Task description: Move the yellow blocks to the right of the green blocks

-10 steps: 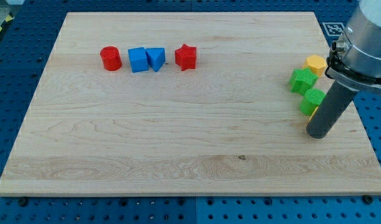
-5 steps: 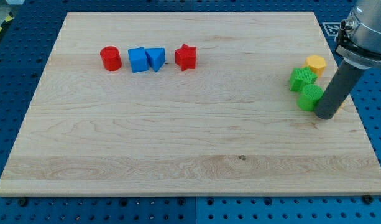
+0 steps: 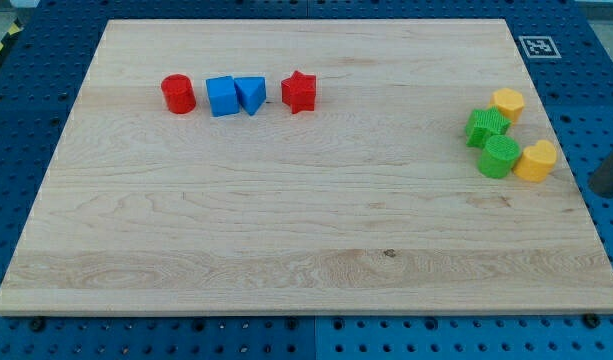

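Two green blocks sit near the view's right edge of the board: a star-like green block (image 3: 485,127) and a round green block (image 3: 499,157) just below it. A yellow hexagonal block (image 3: 508,103) touches the upper green block at its upper right. A yellow heart-shaped block (image 3: 536,161) lies right against the round green block's right side. My tip (image 3: 606,189) is at the view's far right edge, off the board, to the right of the yellow heart block and apart from it.
Near the view's top left stand a red cylinder (image 3: 178,94), a blue cube (image 3: 222,97), a blue wedge-shaped block (image 3: 251,94) and a red star (image 3: 299,92) in a row. A marker tag (image 3: 537,46) lies off the board's top right corner.
My rod has moved right and away from the green blocks, off the board's right edge. The yellow heart block, hidden behind the rod before, now shows right of the round green block.
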